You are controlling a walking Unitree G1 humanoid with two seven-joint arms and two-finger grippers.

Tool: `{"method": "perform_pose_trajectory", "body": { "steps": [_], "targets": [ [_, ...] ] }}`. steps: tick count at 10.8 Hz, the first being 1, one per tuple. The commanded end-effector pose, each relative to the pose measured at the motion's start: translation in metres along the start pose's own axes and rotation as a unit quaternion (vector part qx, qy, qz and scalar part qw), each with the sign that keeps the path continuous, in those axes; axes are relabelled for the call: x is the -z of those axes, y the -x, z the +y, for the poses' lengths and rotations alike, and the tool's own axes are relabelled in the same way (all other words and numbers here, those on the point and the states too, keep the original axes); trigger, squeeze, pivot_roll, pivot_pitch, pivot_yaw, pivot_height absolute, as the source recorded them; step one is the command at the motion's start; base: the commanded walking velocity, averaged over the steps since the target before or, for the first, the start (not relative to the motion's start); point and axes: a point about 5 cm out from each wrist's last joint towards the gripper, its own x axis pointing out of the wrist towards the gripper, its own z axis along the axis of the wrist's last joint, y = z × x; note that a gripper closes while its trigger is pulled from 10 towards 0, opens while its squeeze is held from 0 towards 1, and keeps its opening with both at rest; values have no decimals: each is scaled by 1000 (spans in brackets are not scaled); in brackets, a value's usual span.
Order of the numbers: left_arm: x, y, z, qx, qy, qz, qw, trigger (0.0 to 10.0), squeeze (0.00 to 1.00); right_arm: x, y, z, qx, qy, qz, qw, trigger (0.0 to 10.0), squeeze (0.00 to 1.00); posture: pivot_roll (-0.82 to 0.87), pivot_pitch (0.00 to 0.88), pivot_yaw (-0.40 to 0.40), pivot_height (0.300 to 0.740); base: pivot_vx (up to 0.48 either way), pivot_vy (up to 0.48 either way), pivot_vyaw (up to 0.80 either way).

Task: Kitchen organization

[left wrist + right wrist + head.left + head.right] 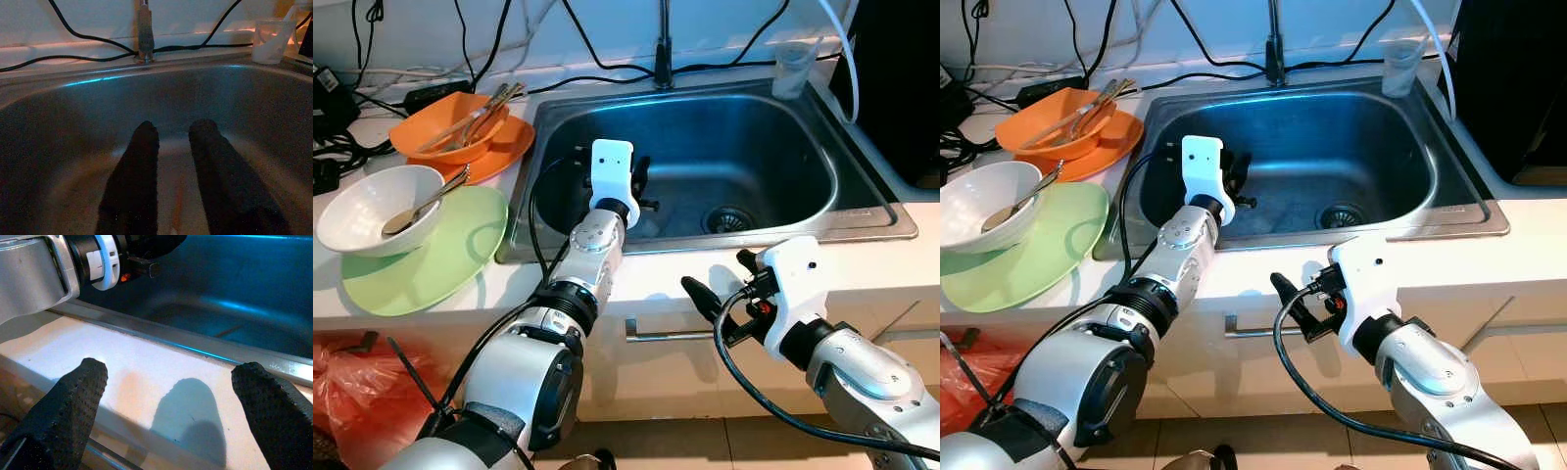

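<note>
Stainless steel sink (862,211) recessed in the white counter (920,259); basin dull grey, round drain (727,217) right of centre on the floor, faucet stem (662,49) upright at the back rim. Clear plastic cup (794,69) on the rear right corner of the rim.

Dishes grouped on the counter left of the sink, well apart from the basin floor:
- Orange bowl (421,135) seated on an orange plate (509,147), chopsticks and utensils (475,116) lying across the bowl, touching the sink's left rear edge.
- White bowl (362,211) resting on a pale green plate (460,245), metal spoon (426,203) leaning inside with the handle over the rim.
- Green plate just beside the sink's left rim.

Left gripper (173,132) lowered inside the basin near the left wall, fingers slightly parted, nothing between them, tips aimed at the back wall below the faucet. Open room across the basin floor to the right of the gripper.

Right gripper (171,377) held in front of the counter's front edge, below the sink's front rim, fingers spread wide, nothing held. Bare white counter strip between front rim and edge. Metal drawer handle (666,335) under that edge.

Black cables (342,147) bundled at the far left of the counter and running along the back wall. Red plastic bag (352,392) on the floor, lower left.
</note>
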Motion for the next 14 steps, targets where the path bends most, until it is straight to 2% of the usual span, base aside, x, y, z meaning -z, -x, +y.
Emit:
{"method": "perform_pose_trajectory", "body": {
  "steps": [1, 4, 7, 9, 10, 14],
  "targets": [
    [-2, -2, 1, 1, 2, 3, 1000, 10000, 1000, -3, 0, 3, -8, 3, -7, 1000, 10000, 0, -190, 108, 144, 740, 0, 0, 0],
    [-8, -3, 1, 5, 6, -10, 1000, 10000, 1000, -3, -2, 1, -8, 6, -7, 1000, 10000, 0, -186, 101, 140, 740, 0, 0, 0],
    [-30, -9, 6, -18, -5, -51, 999, 10000, 1000, -8, -7, 0, -12, 12, -16, 1000, 10000, 0, -160, 81, 132, 740, 0, 0, 0],
    [-48, -10, 10, 7, 3, -88, 996, 10000, 1000, -12, -15, -1, -18, 15, -28, 999, 10000, 0, -126, 63, 129, 740, 0, 0, 0],
    [-56, -9, 11, 34, -8, -109, 993, 10000, 1000, -13, -19, -1, -21, 16, -32, 999, 10000, 0, -104, 55, 126, 740, 0, 0, 0],
    [-80, -5, 21, 49, -59, -145, 986, 10000, 1000, -18, -33, -3, -30, 18, -51, 998, 10000, 0, -46, 29, 117, 740, 0, 0, 0]
  ]
}}
